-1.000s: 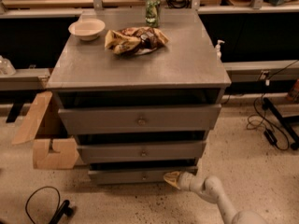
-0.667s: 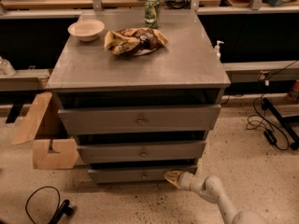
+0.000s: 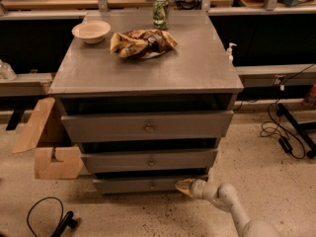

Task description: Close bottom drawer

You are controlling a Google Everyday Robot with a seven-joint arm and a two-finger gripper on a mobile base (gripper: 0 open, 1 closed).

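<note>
**Gripper at the right end of the bottom drawer's front**

The grey cabinet (image 3: 197,68) stands on a speckled floor with its three drawers stacked at the front. The bottom drawer (image 3: 138,184) is the lowest and slimmest of them, just above the floor, with a dark gap between it and the middle drawer (image 3: 118,161). In front of the cabinet the floor is open. An opened cardboard box (image 3: 49,149) sits close to the cabinet's left side, and a black cable (image 3: 42,214) loops on the floor out from its left front corner. More cables (image 3: 281,132) lie well off to its right.

The gripper (image 3: 185,186) is low at the cabinet's right front corner, its tan tip against or just beside the right end of the bottom drawer's front. Contact is not certain. The gripper is pressed together. Its pale arm (image 3: 232,206) runs away from the cabinet to the lower right.

The drawer's front faces the camera. Its long axis runs left to right, level with the floor, with its small knob (image 3: 152,185) left of the gripper.
</note>
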